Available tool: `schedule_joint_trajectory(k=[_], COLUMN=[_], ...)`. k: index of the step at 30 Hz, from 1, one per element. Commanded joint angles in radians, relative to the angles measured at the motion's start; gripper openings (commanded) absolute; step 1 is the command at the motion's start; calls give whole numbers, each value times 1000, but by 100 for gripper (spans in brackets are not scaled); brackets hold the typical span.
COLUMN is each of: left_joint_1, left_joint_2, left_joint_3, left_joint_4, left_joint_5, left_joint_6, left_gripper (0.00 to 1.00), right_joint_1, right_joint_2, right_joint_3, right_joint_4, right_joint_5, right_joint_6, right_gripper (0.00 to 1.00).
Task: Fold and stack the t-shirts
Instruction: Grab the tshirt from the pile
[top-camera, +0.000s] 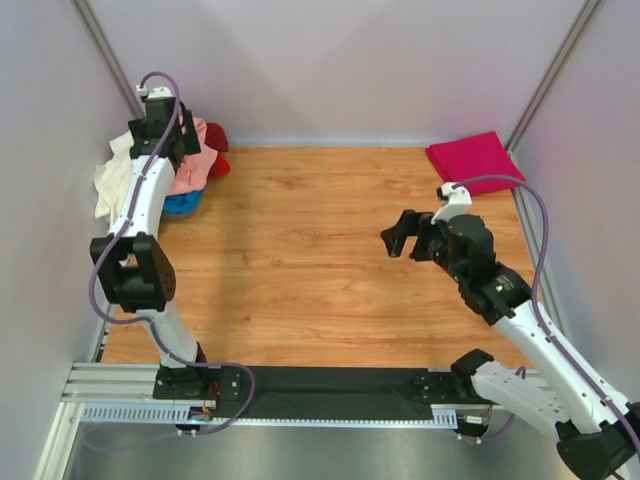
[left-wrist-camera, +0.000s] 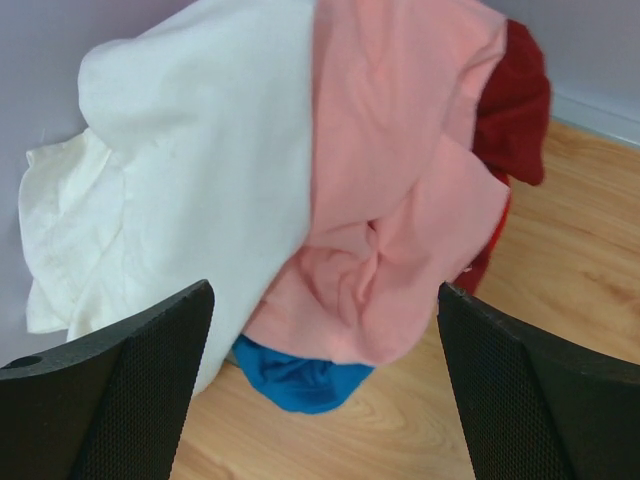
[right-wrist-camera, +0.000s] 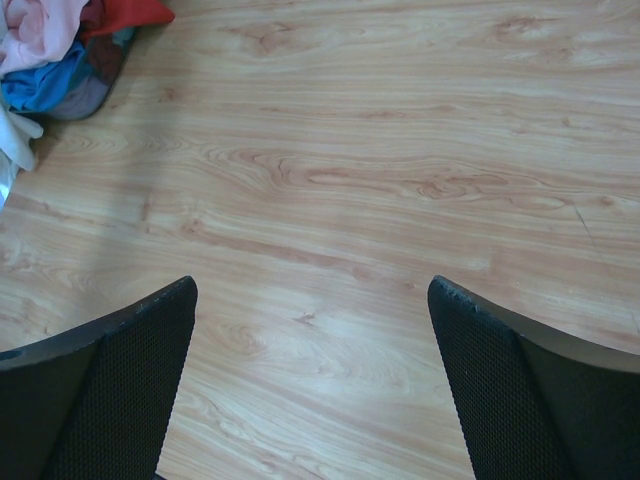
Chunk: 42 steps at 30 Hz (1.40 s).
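Four t-shirts are heaped in a loose pile just ahead of the left gripper (left-wrist-camera: 325, 300), whose fingers are spread wide apart and closed on nothing. Ahead of its left finger the cream-white t-shirt (left-wrist-camera: 190, 170) is draped. Beyond the gap between the fingers the salmon-pink t-shirt (left-wrist-camera: 400, 200) is bunched beside it, with the blue t-shirt (left-wrist-camera: 300, 375) tucked underneath, nearest the fingertips. Past the right finger the red t-shirt (left-wrist-camera: 515, 110) is partly hidden. All are judged to be light, limp cloth that will sag and drag its neighbours along, so a raised fold or hem of the salmon-pink one is best pinched, not the flat bulk. Further right, the right gripper (right-wrist-camera: 312, 290) is held with fingers apart over the bare table (right-wrist-camera: 400, 150), the pile lying well beyond its left finger. The magenta t-shirt (top-camera: 470, 158), already folded, is set well behind those fingers, at the table's far right corner. No brand, label or writing can be read on anything
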Motion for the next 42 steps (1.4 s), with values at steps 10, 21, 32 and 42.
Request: schedule_joint_trajectory(k=[10,21,32,42], left_joint_1=[154,155,-56,-519], left_joint_2=[240,234,-19,-61], left_joint_3=[142,120,73,415], left_joint_4=[-76,-93,-106,-362], left_joint_5=[17,-31,-296,-237], left_joint_6=[-42,-79,-67,209], left_gripper=[96,65,0,0], right_joint_1=[1,1,1,-10], right_joint_2=[30,59,77,7], right_joint_3=[3,-6,-3,15], right_joint_4=[21,35,49,12], right_joint_5=[-33,-23,-8,177], right_joint_6=[-13,-13,-10,10], right_gripper=[100,100,99,100])
